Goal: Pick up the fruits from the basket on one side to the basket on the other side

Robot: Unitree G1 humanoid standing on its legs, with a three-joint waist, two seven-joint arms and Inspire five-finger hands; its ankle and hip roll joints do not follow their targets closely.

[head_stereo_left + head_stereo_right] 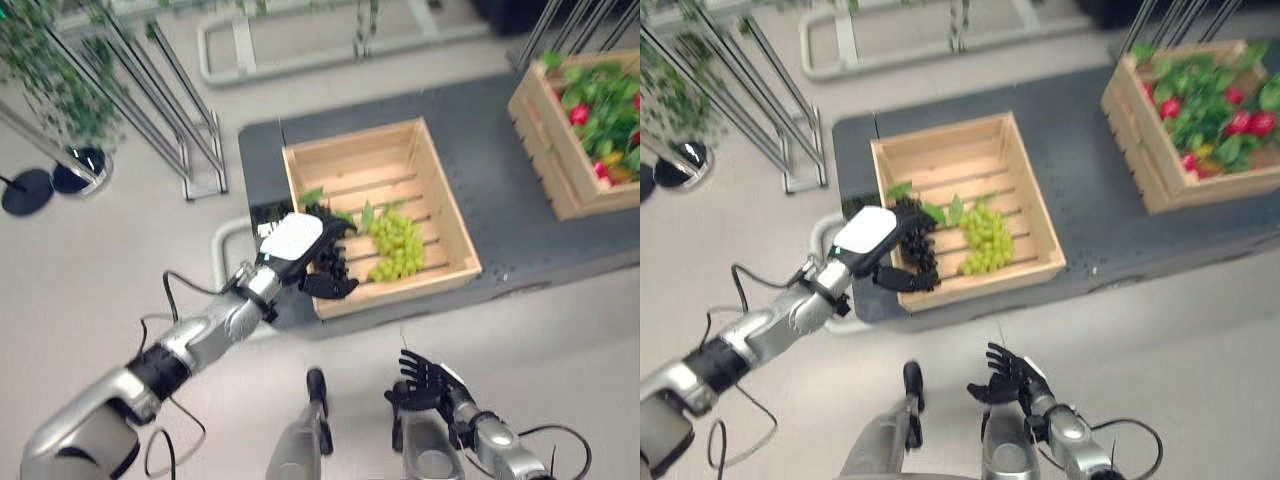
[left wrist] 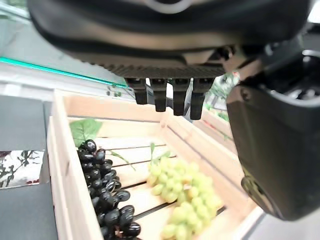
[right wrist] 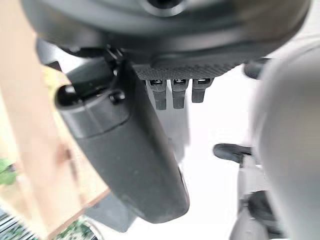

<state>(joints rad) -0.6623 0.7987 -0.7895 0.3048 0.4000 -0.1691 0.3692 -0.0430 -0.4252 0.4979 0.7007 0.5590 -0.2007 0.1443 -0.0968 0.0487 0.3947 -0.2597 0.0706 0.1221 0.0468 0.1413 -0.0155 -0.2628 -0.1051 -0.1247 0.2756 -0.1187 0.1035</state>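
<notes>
A light wooden crate (image 1: 352, 141) stands on a dark grey platform (image 1: 500, 175). In it lie a bunch of green grapes (image 1: 399, 245) and a bunch of dark grapes (image 1: 917, 238) with green leaves. My left hand (image 1: 300, 243), with its white cover, hovers over the crate's near left corner, just above the dark grapes (image 2: 107, 195). Its fingers (image 2: 165, 95) are relaxed and hold nothing. The green grapes (image 2: 184, 196) lie beside them. A second crate (image 1: 1140, 150), full of red fruit and leaves, stands at the far right. My right hand (image 1: 425, 382) hangs open low in front of me.
Slanted metal rack bars (image 1: 150, 110) and a leafy plant (image 1: 55, 80) stand on the floor to the left, with round black bases (image 1: 27, 190). A white tube frame (image 1: 300, 45) lies beyond the platform. Bare platform separates the two crates.
</notes>
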